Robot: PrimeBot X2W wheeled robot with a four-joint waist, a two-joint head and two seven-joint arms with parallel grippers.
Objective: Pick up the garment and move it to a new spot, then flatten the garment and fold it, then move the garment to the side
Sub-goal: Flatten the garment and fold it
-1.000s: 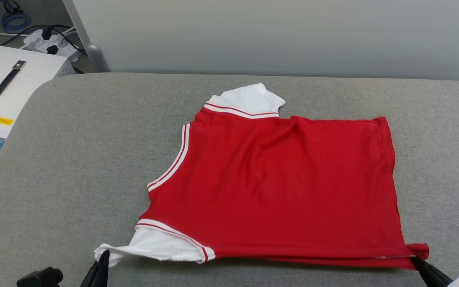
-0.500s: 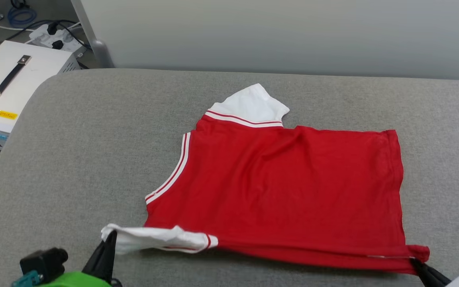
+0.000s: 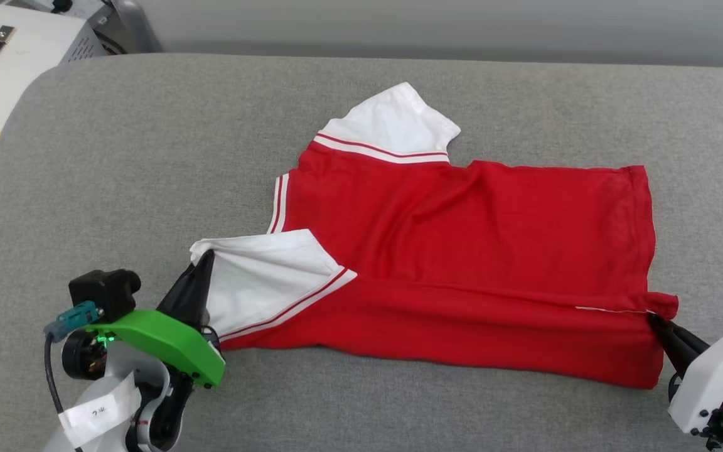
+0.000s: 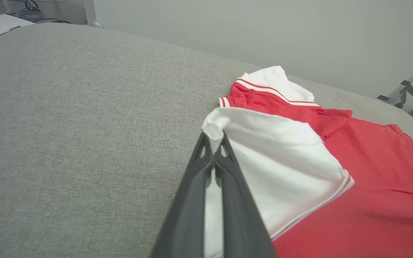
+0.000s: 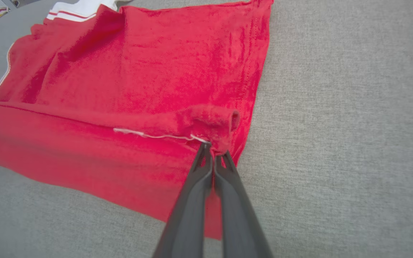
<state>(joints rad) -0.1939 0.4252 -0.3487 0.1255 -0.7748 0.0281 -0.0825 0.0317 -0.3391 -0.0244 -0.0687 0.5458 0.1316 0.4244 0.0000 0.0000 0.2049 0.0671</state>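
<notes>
Clamped on the shirt point(image 3: 462, 232) at sleeve and hem, left hand point(image 3: 206, 260) and right hand point(image 3: 655, 320) have swung its near edge inward: folding begins.

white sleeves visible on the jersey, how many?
2. Far sleeve lies flat at the far edge of the jersey; near sleeve, pinched by the left hand, is folded onto the red body.

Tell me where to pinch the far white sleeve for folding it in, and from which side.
Pinch the far white sleeve at its outer cuff edge, coming in low from the far side. It lies flat on the grey cushion, with its free edge pointing away from the rest of the garment; the striped seam end is attached.
</notes>
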